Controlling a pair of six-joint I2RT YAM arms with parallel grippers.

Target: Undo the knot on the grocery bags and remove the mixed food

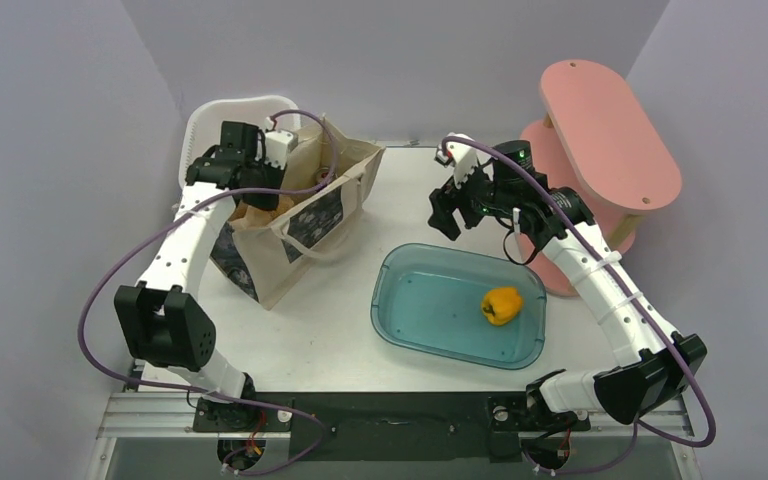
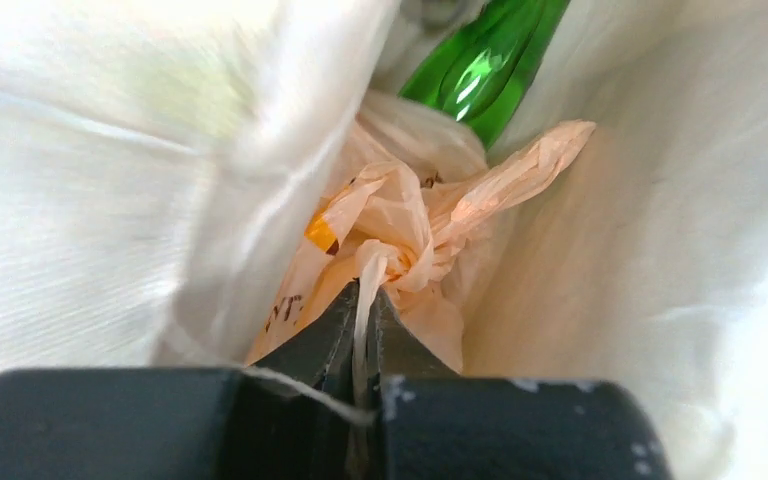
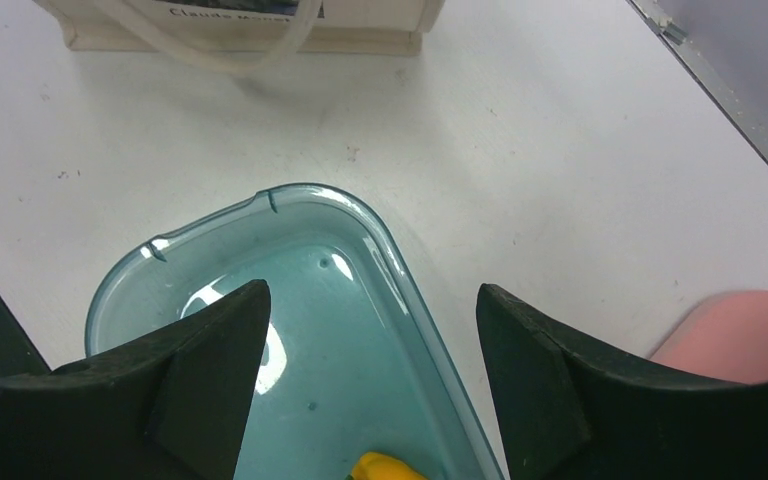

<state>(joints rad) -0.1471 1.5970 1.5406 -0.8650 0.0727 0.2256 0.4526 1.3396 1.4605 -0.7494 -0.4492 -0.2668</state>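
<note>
L arm is reaching down into the canvas tote (image 1: 310,215), which is standing open at the far-left of the table (image 1: 400,200). L gripper (image 2: 365,290) is sitting deep between the tote's cream walls (image 2: 110,200). Its jaws are pressing together on a thin strand of plastic bag (image 2: 430,320) film, and that strand is running straight up into the knot (image 2: 400,255). The knot is sitting just beyond the fingertips, twisted tight, w/ one loose tail sticking out to the right. The peach-orange bag is lying low in the tote, crumpled. A green bottle (image 2: 480,65) is leaning in behind it, touching the bag's far side. Other food isn't showing in any view, except the bell pepper in the tray.

R gripper (image 3: 370,300) is hovering above the table w/ jaws standing wide and nothing between them. It is hanging over the far-left end of the teal tray (image 3: 290,190), pointing slantwise to the left. A yellow bell pepper (image 1: 501,305) is resting inside the tray, toward its right end. A pink shelf (image 1: 610,130) is standing at the far-right, just beside the tray and behind the R arm.
</note>
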